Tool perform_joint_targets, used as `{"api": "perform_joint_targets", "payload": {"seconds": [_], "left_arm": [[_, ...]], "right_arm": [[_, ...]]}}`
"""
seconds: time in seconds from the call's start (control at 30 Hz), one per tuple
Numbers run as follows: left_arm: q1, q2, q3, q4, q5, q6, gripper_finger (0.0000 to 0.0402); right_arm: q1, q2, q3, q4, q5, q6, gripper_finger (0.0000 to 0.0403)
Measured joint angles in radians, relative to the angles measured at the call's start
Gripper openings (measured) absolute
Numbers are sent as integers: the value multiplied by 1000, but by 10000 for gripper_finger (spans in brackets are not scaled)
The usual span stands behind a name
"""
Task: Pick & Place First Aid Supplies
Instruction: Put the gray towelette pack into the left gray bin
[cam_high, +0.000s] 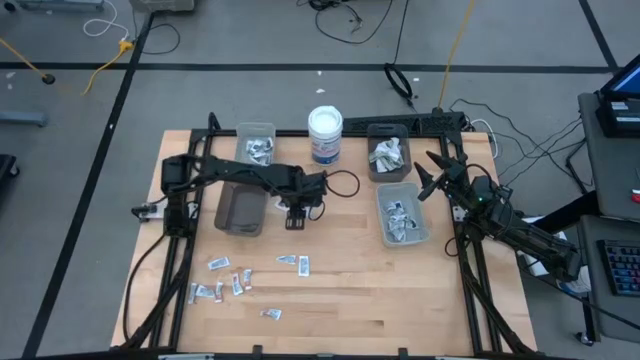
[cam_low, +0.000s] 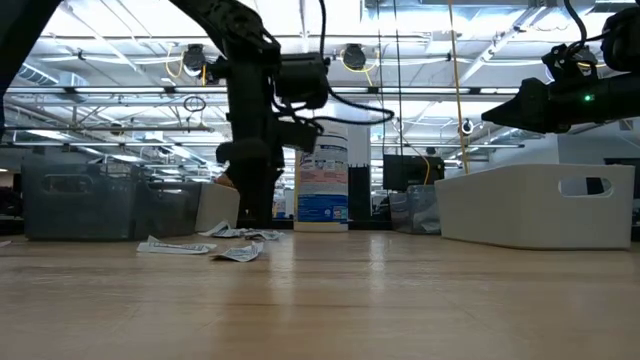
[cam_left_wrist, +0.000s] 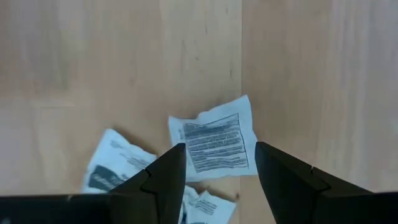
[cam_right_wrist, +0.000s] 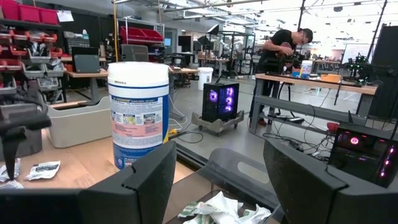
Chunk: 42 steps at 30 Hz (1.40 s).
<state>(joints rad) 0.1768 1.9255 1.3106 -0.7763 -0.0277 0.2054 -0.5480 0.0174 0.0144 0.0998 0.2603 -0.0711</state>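
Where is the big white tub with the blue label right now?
In the high view, the white tub stands upright at the table's far edge, near the middle, between the clear bin on its left and the grey bin on its right.

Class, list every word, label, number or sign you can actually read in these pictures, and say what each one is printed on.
None can be quoted for certain.
White packet between the left gripper's open fingers: lines of dark print, too small to read.
White tub's blue label: coloured blocks and text, blurred.
Packets on the table: print too small.
Packets in the bins: too small.
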Motion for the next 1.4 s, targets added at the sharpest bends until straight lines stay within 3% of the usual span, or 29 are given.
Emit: {"api": "perform_joint_targets", "payload": {"seconds": [0.33, 0.43, 0.6, 0.67, 0.97, 1.4], "left_arm": [[3, 61, 3, 13, 4, 7, 187], [2, 61, 3, 13, 9, 2, 141], [5, 61, 3, 12, 42, 2, 32], [4, 61, 3, 12, 43, 1, 13], [10, 46, 2, 2, 59, -32, 9], [48, -133, 4, -125, 57, -51, 8]], "right_arm": [[0, 0, 0, 0, 0, 0, 238], [0, 0, 0, 0, 0, 0, 238], [0, 0, 0, 0, 0, 0, 238], [0, 0, 0, 0, 0, 0, 238], [0, 0, 0, 0, 0, 0, 238], [0, 0, 0, 0, 0, 0, 238]]}}
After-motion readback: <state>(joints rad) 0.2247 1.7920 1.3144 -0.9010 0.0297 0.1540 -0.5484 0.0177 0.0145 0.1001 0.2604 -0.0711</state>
